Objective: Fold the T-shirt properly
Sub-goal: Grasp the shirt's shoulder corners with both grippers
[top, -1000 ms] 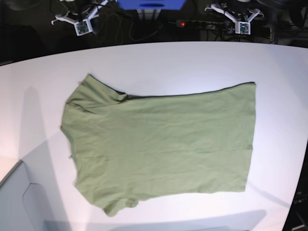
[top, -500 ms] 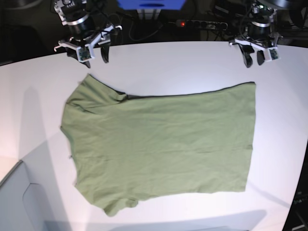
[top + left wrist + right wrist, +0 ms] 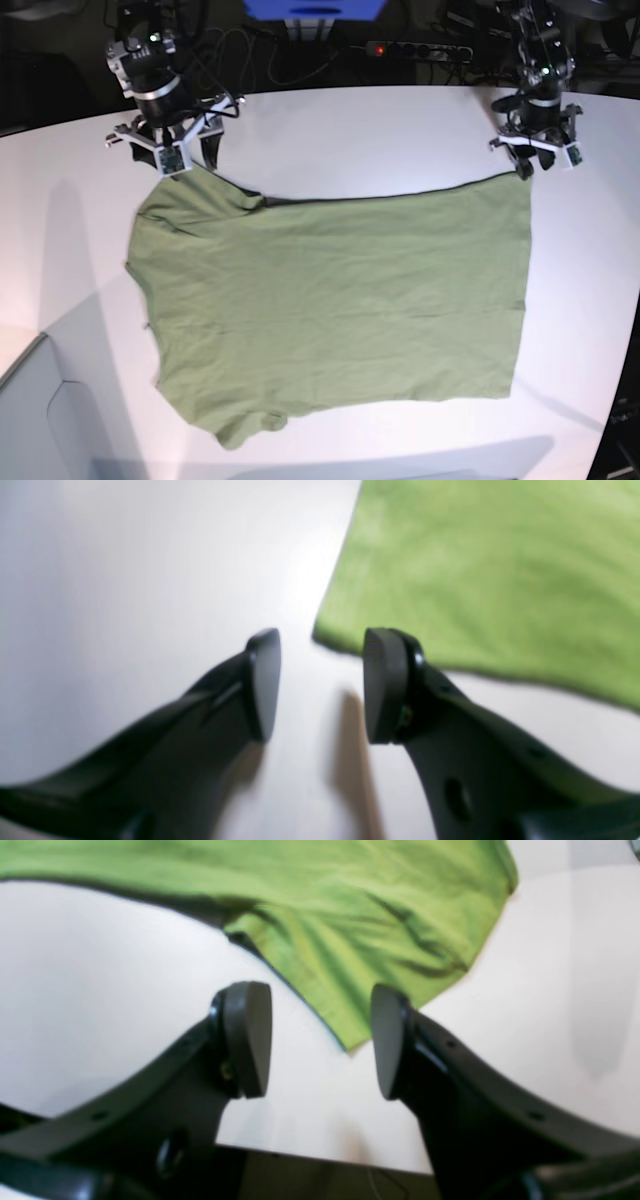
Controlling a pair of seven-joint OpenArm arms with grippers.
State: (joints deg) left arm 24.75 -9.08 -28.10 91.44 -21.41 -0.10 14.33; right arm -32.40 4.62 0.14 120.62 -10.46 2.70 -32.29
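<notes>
The olive-green T-shirt (image 3: 330, 300) lies flat on the white table (image 3: 350, 130), neck end to the left and hem to the right. My right gripper (image 3: 185, 160) is open, just above the shirt's far sleeve. In the right wrist view the sleeve tip (image 3: 360, 955) lies between the open fingers of the gripper (image 3: 317, 1010). My left gripper (image 3: 531, 165) is open at the far hem corner. In the left wrist view that corner of the shirt (image 3: 475, 570) lies just ahead of the open gripper (image 3: 320, 650).
A power strip with a red light (image 3: 420, 48) and a blue object (image 3: 315, 10) sit behind the table's far edge among cables. A grey box (image 3: 40, 420) stands at the near left corner.
Both arms have come forward and down from the back edge; the right gripper now hovers at the far sleeve, the left gripper at the far hem corner. The shirt has not moved.
</notes>
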